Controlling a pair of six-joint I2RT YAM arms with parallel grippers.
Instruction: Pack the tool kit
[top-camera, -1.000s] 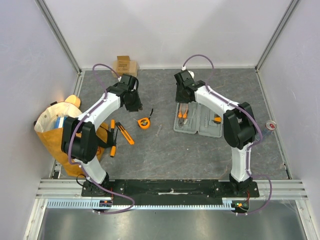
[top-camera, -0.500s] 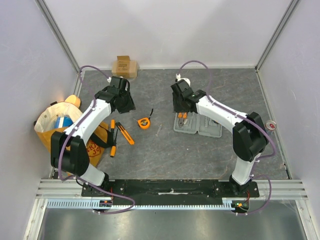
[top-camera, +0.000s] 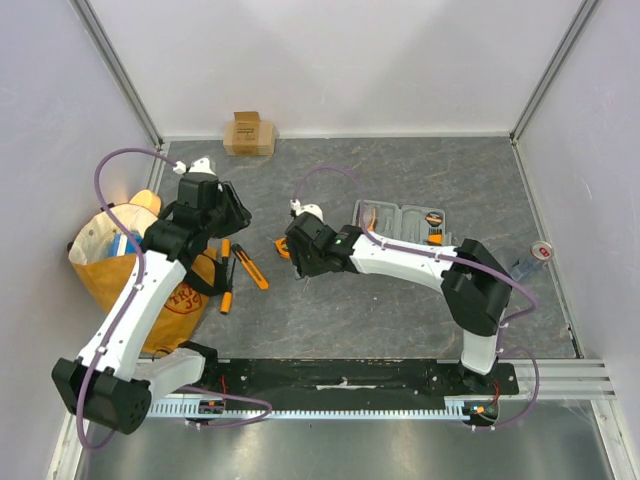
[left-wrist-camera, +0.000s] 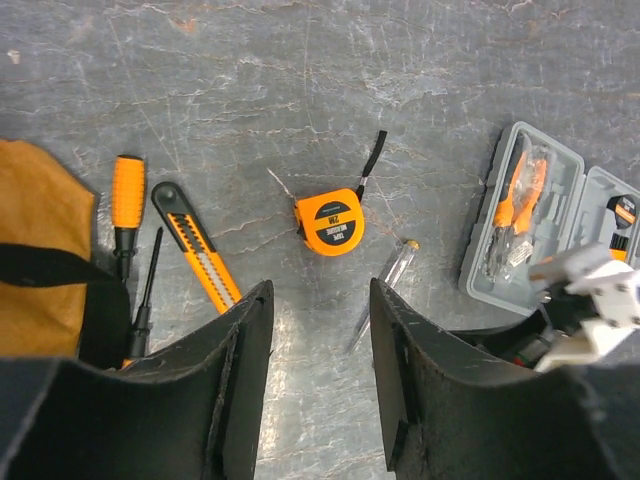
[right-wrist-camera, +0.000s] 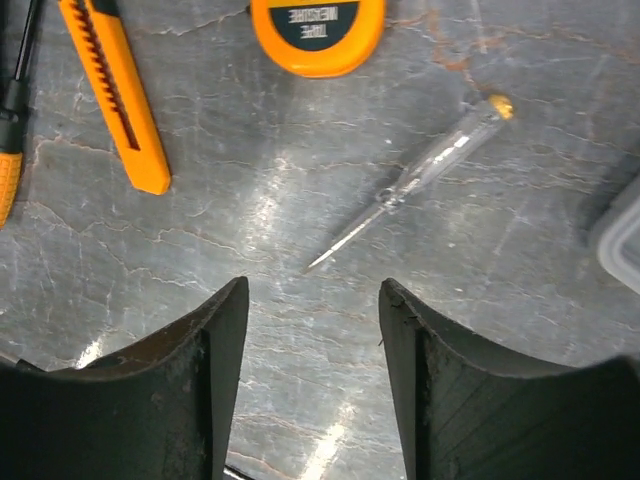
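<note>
- The grey tool kit case (top-camera: 398, 214) lies open toward the back right of the table, with the pliers (left-wrist-camera: 514, 205) already in its left half. Some other tools are loose to its left.
- The right gripper (right-wrist-camera: 312, 292) is the nearer one. It hangs low over the loose tools with its jaws parted and nothing between them. A second ago it stood over the case, and it has since swung left across the table with its jaws spreading.
- The left gripper (left-wrist-camera: 320, 292) is higher and further back, above the yellow-orange bag's (left-wrist-camera: 40, 215) edge. It too is released and empty, having drawn away from the middle.
- The orange utility knife (right-wrist-camera: 115, 92) lies ahead and well to the left of the right gripper.
- The tape measure (right-wrist-camera: 318, 28) sits straight ahead of it, further off.
- The clear tester screwdriver (right-wrist-camera: 415, 178) lies closest, just ahead and slightly right of the jaw gap. Its long axis runs diagonally, tip near-left and cap far-right, so the wrist would likely need turning to close across it.
</note>
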